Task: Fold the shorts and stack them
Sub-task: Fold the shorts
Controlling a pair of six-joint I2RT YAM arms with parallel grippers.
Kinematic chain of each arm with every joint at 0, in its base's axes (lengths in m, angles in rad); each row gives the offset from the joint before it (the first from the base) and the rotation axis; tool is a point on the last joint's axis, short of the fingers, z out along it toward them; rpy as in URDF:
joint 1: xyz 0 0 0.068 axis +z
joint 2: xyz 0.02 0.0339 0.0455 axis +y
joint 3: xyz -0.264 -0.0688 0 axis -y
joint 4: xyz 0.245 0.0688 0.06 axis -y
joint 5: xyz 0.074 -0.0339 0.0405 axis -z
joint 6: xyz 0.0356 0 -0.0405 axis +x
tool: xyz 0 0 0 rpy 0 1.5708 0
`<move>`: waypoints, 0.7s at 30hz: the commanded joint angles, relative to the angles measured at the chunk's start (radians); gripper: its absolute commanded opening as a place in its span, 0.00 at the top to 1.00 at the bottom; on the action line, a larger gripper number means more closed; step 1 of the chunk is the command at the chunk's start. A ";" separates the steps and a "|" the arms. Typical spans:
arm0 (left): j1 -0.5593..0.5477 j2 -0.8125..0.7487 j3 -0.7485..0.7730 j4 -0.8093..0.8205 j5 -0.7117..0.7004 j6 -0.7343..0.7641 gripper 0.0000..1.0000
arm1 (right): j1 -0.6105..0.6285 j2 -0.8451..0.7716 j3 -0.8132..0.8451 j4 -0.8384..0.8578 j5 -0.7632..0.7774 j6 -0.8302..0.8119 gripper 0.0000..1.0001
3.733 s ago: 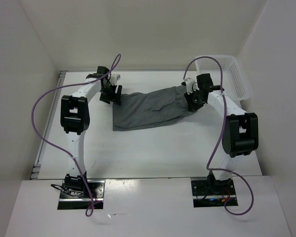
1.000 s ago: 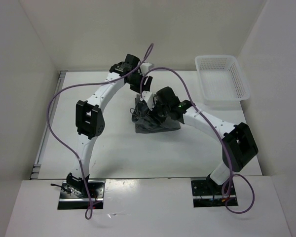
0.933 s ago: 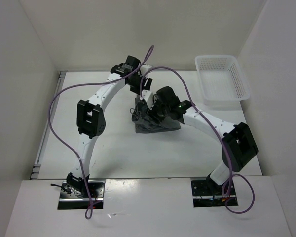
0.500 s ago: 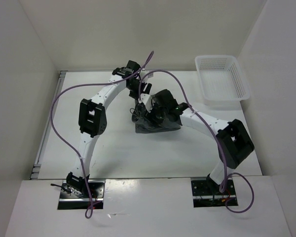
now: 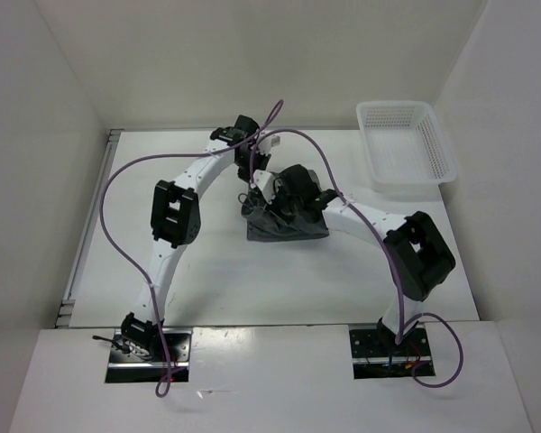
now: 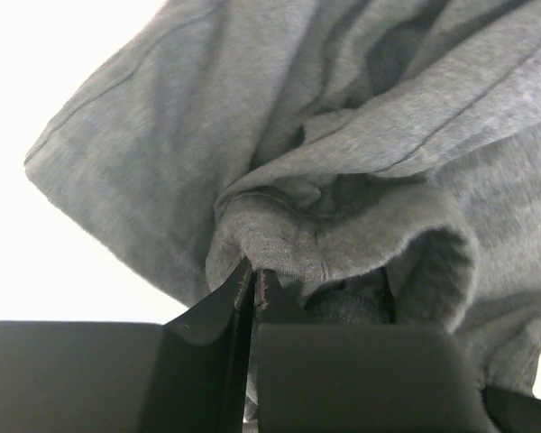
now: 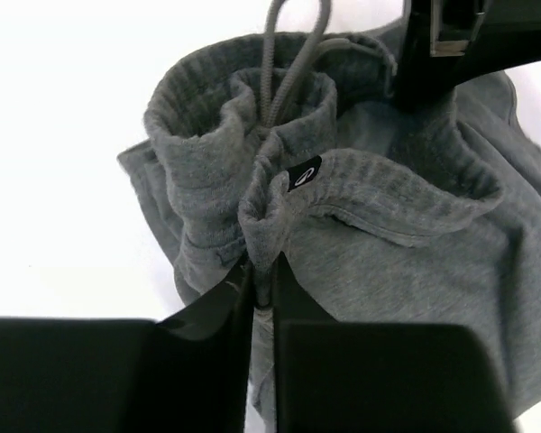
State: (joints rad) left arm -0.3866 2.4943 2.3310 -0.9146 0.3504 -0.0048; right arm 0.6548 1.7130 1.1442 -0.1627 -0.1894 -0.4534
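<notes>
Both arms lean in over mid-table, wrists almost meeting. The left gripper (image 6: 252, 281) is pinched tight on a fold of the shorts (image 5: 287, 227), and the right gripper (image 7: 263, 271) is clamped on their waistband. They're bunched up there, well apart from the white basket (image 5: 368, 153) at the far right.

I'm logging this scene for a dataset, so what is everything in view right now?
shorts: one pair, grey, bunched at the table's middle, under both grippers
drawstring: one, grey, at the shorts' waistband
basket: one, white plastic mesh, far right corner of the table
table: one, white, under everything
cables: two, purple, one looping along each arm
arms: two, white with black joints, bases at the near edge, both reaching to the middle
left gripper: one, black, shut on a fold of the shorts
right gripper: one, black, shut on the shorts' waistband
</notes>
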 commanded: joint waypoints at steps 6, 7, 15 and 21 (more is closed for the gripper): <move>0.058 0.014 0.131 0.054 -0.071 0.005 1.00 | 0.020 -0.032 0.101 -0.038 -0.030 -0.148 1.00; 0.074 0.005 0.131 0.065 -0.062 0.005 1.00 | 0.020 -0.044 0.121 -0.061 -0.045 -0.163 1.00; 0.095 0.037 0.102 0.083 0.002 0.005 0.98 | 0.114 -0.035 0.111 -0.156 -0.111 -0.275 1.00; 0.095 0.072 0.111 0.083 0.021 0.005 0.82 | 0.144 0.037 0.074 -0.035 -0.058 -0.208 0.98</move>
State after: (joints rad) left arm -0.2893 2.5378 2.4264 -0.8696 0.3470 -0.0044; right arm 0.7795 1.7161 1.2316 -0.2619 -0.2417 -0.6930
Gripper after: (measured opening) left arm 0.168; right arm 0.035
